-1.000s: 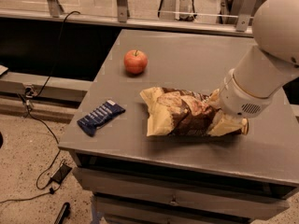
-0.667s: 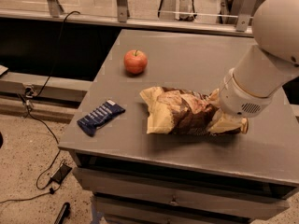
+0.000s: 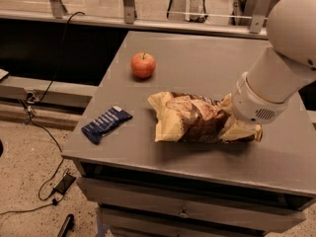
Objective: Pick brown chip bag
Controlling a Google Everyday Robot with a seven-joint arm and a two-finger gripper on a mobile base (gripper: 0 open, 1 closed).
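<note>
The brown chip bag (image 3: 190,118) lies on its side on the grey table (image 3: 197,58), dark brown with cream-yellow ends, near the front edge. My gripper (image 3: 236,115) is down at the bag's right end, mostly hidden behind the white wrist housing (image 3: 256,100) of my arm, which reaches in from the upper right. The bag's right end is partly covered by the wrist.
A red apple (image 3: 143,65) stands on the table behind and left of the bag. A small dark-blue snack bar wrapper (image 3: 106,124) lies at the table's front left corner. Drawers sit below the tabletop. Cables lie on the floor at left.
</note>
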